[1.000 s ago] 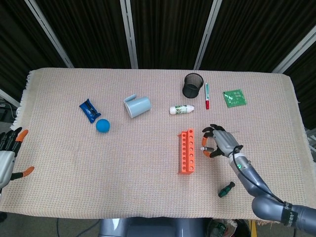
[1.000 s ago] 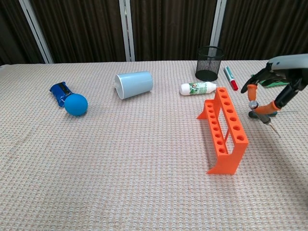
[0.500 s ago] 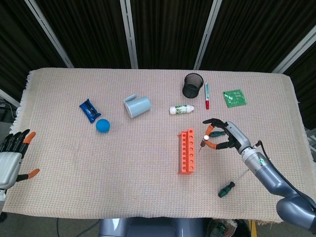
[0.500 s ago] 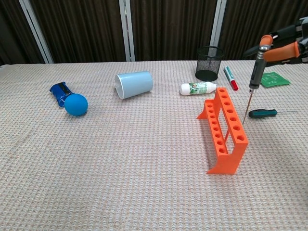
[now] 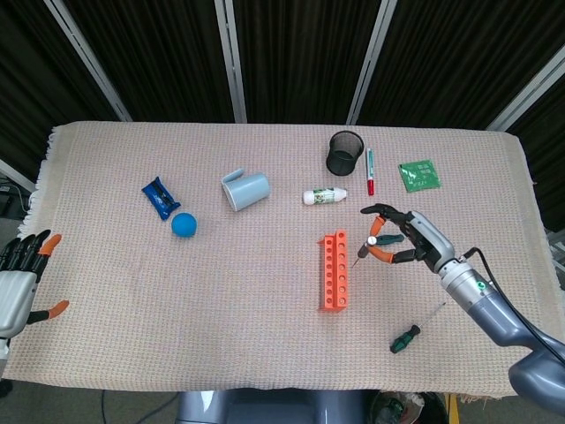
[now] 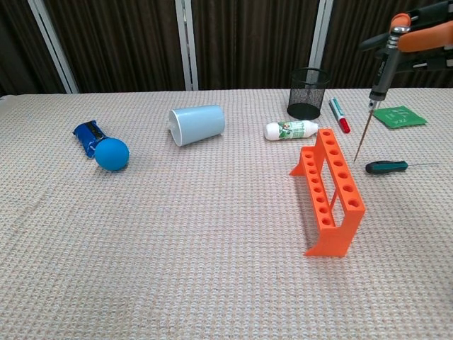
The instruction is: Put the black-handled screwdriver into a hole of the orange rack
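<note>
right hand (image 5: pixel 408 240) pinches the black-handled screwdriver (image 6: pixel 383 66) by its top between orange fingertips (image 6: pixel 423 35), shaft tilted, tip down, in the air just right of the orange plastic rack (image 6: pixel 330 190). left hand (image 5: pixel 19 278) holds nothing, fingers spread.

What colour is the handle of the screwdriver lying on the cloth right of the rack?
Dark green handle on the lying screwdriver, clearest in the chest view.

From my right hand (image 5: pixel 408 243) across to the orange rack (image 5: pixel 335 270) I see bare cloth. The green-handled screwdriver (image 5: pixel 406 336) lies nearer me; the white bottle (image 5: pixel 324 195) and mesh cup (image 5: pixel 345 152) crowd the far side.
</note>
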Controlling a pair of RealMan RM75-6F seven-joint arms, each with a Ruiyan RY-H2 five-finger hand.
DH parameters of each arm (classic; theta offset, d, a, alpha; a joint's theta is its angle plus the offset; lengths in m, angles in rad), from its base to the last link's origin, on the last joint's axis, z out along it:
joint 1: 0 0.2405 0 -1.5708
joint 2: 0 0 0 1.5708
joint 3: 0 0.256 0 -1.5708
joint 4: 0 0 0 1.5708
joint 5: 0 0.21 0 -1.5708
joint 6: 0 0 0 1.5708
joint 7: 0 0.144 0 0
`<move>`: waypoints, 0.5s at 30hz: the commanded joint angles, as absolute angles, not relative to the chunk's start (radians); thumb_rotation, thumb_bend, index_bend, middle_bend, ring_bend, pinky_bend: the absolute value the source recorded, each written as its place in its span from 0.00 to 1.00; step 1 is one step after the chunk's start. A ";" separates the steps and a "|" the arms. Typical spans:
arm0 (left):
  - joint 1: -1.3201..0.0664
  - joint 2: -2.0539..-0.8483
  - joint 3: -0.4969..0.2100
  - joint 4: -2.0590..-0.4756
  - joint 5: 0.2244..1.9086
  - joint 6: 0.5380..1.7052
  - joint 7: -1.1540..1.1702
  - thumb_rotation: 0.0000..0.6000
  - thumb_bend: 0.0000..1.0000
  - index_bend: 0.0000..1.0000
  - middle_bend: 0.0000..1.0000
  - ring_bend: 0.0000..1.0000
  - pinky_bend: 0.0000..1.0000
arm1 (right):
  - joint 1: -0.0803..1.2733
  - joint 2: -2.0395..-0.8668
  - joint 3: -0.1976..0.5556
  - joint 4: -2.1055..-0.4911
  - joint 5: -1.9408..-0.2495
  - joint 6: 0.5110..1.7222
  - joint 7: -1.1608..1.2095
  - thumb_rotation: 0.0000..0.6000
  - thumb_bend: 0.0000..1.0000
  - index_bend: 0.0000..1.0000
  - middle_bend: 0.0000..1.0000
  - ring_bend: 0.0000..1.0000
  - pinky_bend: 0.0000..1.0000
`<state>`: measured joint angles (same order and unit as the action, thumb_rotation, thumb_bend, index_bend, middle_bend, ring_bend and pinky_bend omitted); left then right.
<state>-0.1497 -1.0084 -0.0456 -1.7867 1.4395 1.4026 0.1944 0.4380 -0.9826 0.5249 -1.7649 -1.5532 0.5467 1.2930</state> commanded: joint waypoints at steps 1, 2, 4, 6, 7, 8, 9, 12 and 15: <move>-0.151 -1.010 -0.046 -1.787 1.439 1.402 0.197 1.00 0.00 0.03 0.00 0.00 0.00 | 0.471 -0.963 0.486 -1.752 -1.583 0.583 1.336 1.00 0.35 0.58 0.20 0.00 0.00; -0.152 -1.011 -0.046 -1.788 1.440 1.401 0.198 1.00 0.00 0.03 0.00 0.00 0.00 | 0.478 -0.960 0.476 -1.751 -1.587 0.591 1.343 1.00 0.35 0.58 0.20 0.00 0.00; -0.153 -1.011 -0.045 -1.788 1.440 1.399 0.198 1.00 0.00 0.03 0.00 0.00 0.00 | 0.498 -0.959 0.454 -1.746 -1.590 0.601 1.357 1.00 0.35 0.58 0.19 0.00 0.00; -0.153 -1.010 -0.046 -1.788 1.438 1.399 0.198 1.00 0.00 0.03 0.00 0.00 0.00 | 0.517 -0.960 0.434 -1.740 -1.587 0.612 1.367 1.00 0.35 0.58 0.20 0.00 0.00; -0.153 -1.010 -0.046 -1.788 1.438 1.399 0.198 1.00 0.00 0.03 0.00 0.00 0.00 | 0.524 -0.961 0.427 -1.737 -1.585 0.616 1.368 1.00 0.35 0.58 0.20 0.00 0.00; -0.153 -1.010 -0.046 -1.788 1.436 1.400 0.197 1.00 0.00 0.03 0.00 0.00 0.00 | 0.532 -0.962 0.419 -1.734 -1.583 0.619 1.369 1.00 0.35 0.58 0.20 0.00 0.00; -0.153 -1.010 -0.047 -1.787 1.435 1.399 0.197 1.00 0.00 0.03 0.00 0.00 0.00 | 0.540 -0.962 0.412 -1.732 -1.580 0.621 1.370 1.00 0.35 0.58 0.20 0.00 0.00; -0.154 -1.011 -0.046 -1.784 1.431 1.396 0.194 1.00 0.00 0.03 0.00 0.00 0.00 | 0.562 -0.963 0.392 -1.728 -1.564 0.628 1.364 1.00 0.35 0.58 0.19 0.00 0.00; -0.153 -1.013 -0.046 -1.781 1.427 1.393 0.192 1.00 0.00 0.03 0.00 0.00 0.00 | 0.582 -0.963 0.374 -1.728 -1.549 0.634 1.357 1.00 0.35 0.58 0.19 0.00 0.00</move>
<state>-0.1534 -1.0124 -0.0457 -1.7813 1.4275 1.3928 0.1917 0.5766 -0.9631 0.3792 -1.7286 -1.5546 0.6305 1.3603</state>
